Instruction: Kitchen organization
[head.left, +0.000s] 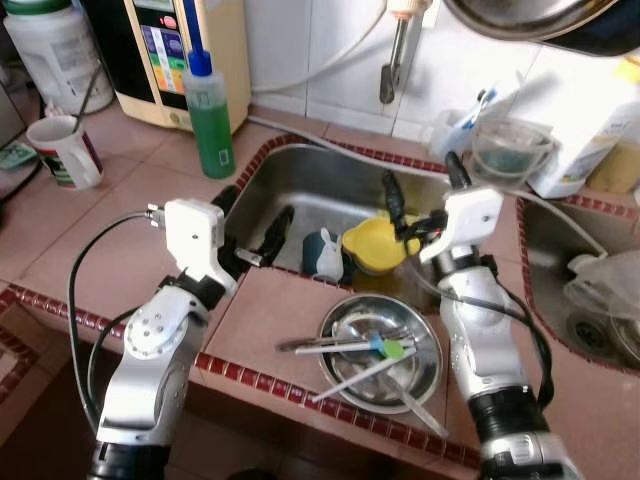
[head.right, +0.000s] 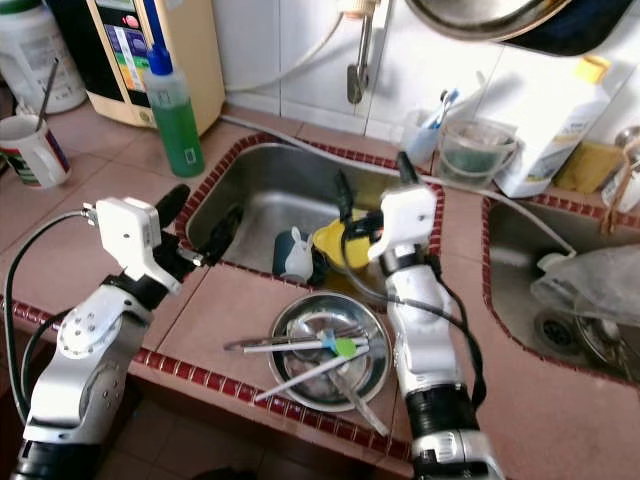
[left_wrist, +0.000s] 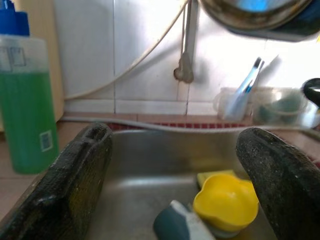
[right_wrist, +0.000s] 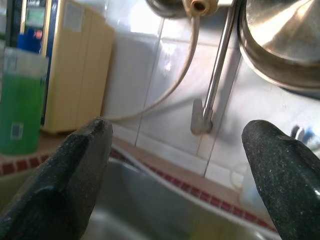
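Note:
A steel bowl holding several utensils, one with a green and blue handle, sits on the tiled counter at the front edge of the sink. Inside the sink lie a yellow cup and a blue-grey and white cup. My left gripper hangs open over the sink's left rim, empty, pointing toward the back wall. Above the sink's right side, my right gripper is open and empty, just behind the yellow cup and beyond the bowl.
A green soap bottle stands at the sink's back left, and a mug stands further left. The tap hangs from the tiled wall. Plastic tubs and a white bottle sit back right. A second sink lies right.

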